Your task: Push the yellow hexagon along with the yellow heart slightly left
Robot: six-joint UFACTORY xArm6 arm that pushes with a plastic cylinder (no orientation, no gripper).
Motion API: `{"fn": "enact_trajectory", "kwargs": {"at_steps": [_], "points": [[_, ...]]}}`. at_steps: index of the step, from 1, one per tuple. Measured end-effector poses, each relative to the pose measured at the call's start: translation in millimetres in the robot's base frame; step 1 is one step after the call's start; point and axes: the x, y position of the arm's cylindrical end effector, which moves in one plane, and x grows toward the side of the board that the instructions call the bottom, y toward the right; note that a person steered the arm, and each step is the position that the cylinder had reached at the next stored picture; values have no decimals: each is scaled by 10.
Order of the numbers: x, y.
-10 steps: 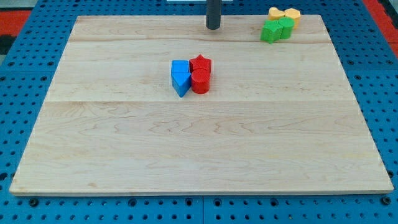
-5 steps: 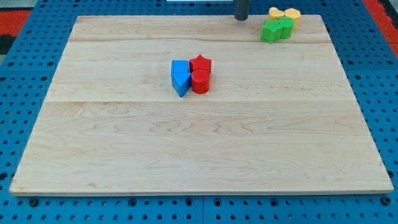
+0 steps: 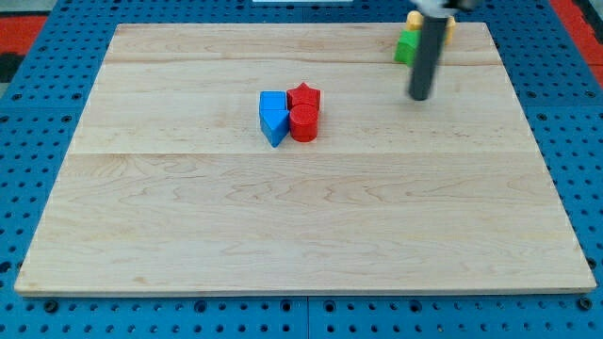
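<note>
Currently, your tip (image 3: 420,97) rests on the wooden board (image 3: 301,226) near its top right corner, below the block cluster there. The rod rises from the tip toward the view's top and covers most of that cluster.

The task's blocks sit at the board's top edge, near the top right corner. Only a sliver of one yellow block (image 3: 413,19) shows left of the rod, and a sliver of a second yellow block (image 3: 449,25) shows right of it. Which is the hexagon and which the heart cannot be told here. A green block (image 3: 405,48) shows just below the left yellow sliver, between the yellow pair and your tip.

The rig carries no gripper, so no open or closed state applies; the rod ends in a plain tip.

The governing relation: the yellow pair lies toward the view's top from your tip, not to its left. A leftward push likely requires you to bring the tip to the right side of the pair first.

The blue blocks (image 3: 273,118), the red star (image 3: 304,94) and the red cylinder (image 3: 303,122) stand well apart near the board's middle.
</note>
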Motion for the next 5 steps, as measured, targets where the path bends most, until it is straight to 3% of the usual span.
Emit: {"fn": "enact_trajectory", "kwargs": {"at_steps": [1, 3, 5], "points": [[-408, 714], [-1421, 1292], [-1441, 1204]]}}
